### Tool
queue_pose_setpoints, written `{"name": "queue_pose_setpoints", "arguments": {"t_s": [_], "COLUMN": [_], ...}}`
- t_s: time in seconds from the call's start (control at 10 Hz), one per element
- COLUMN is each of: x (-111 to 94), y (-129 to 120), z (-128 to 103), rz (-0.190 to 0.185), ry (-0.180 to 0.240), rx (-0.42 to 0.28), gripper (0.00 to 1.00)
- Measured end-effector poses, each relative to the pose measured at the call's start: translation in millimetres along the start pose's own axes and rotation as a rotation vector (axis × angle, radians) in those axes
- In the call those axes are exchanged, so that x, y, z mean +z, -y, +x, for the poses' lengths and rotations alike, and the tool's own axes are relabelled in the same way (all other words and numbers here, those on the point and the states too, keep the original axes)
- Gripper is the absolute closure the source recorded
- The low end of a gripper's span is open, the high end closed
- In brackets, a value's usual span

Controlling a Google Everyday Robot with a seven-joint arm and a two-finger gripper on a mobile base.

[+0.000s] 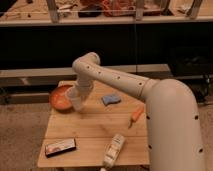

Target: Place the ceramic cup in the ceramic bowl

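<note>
The ceramic bowl [59, 98], orange-red and shallow, sits at the table's back left corner. My gripper [77, 101] hangs down from the bent arm, right at the bowl's right rim. It is shut on the ceramic cup [79, 105], a small pale cup held at the gripper's tip just above the table, next to the bowl's right edge. The fingers themselves are mostly hidden by the wrist and the cup.
On the wooden table [95, 127] lie a blue sponge [111, 99], a small orange item [136, 116], a white bottle on its side [114, 150] near the front edge and a flat dark packet [60, 147] at the front left. Dark shelving stands behind the table.
</note>
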Motion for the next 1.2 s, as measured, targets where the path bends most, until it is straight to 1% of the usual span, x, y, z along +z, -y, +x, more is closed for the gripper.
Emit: {"name": "queue_pose_setpoints", "arguments": {"t_s": [0.5,1.1,1.2], "x": [3,7,7], "y": [30,46,45], "z": [2,4,5], "rz": [-0.006,-0.005,-0.004], "ry": [-0.001,0.002,0.001], "rx": [-0.029,-0.04,-0.037], "gripper": [1.0,1.0,1.0]}}
